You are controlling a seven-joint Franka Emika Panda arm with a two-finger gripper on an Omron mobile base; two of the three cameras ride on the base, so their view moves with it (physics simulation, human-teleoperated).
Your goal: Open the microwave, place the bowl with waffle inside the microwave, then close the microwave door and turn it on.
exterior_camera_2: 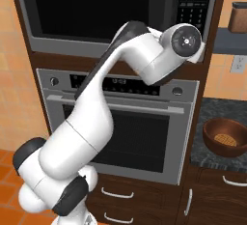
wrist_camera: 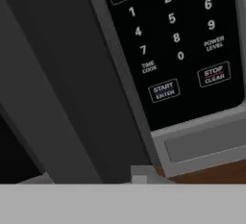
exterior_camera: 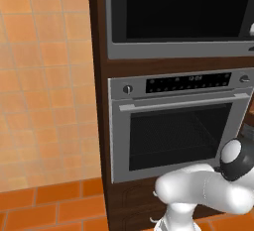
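Claw up at the microwave door's (exterior_camera_2: 101, 7) right edge, beside the keypad (wrist_camera: 173, 31); door's free vertical edge there; claw state unclear.

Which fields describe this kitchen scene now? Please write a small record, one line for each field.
microwave: built into dark wood, above the silver oven
microwave door: black glass; open or shut is unclear
keypad: close before the hand camera, START/ENTER and STOP/CLEAR visible
claw: at the microwave's right edge; open or shut cannot be told
bowl: brown, on the dark counter to the right, waffle inside
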